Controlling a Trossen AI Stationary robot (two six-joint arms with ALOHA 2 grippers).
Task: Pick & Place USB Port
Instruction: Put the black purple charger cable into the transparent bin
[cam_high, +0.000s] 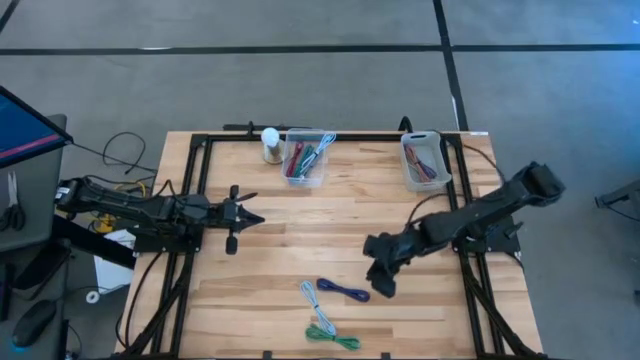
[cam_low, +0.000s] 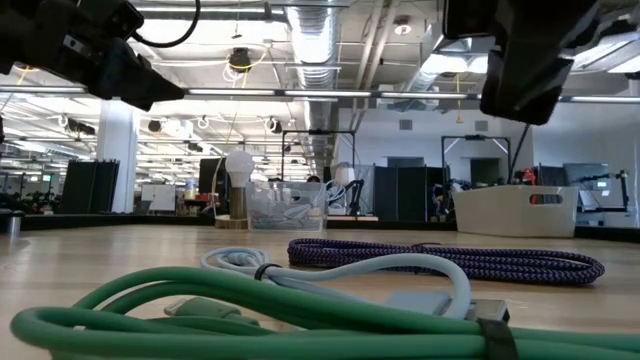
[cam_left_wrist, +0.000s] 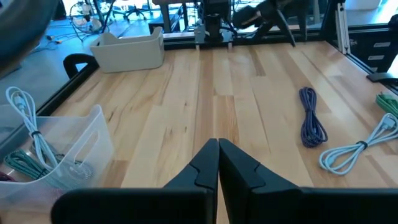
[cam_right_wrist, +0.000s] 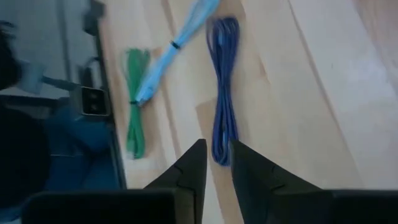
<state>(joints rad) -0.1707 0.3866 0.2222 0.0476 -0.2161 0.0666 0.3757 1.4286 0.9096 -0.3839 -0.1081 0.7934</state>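
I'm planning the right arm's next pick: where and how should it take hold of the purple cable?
Probably the middle of the purple cable, from straight above. It lies flat as a long narrow bundle, apart from the white cable, so fingers set across its width could close on all strands. The right gripper hovers at its end, jaws slightly parted; they likely need to open wider.

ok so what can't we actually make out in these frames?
- Clear bin contents: too small in the high view, cut off in the left wrist view.
- White bin contents: hidden by its wall in the low view.
- Green cable connector type: blurred in the right wrist view.
- Right gripper: its upper part is out of frame in the low view.
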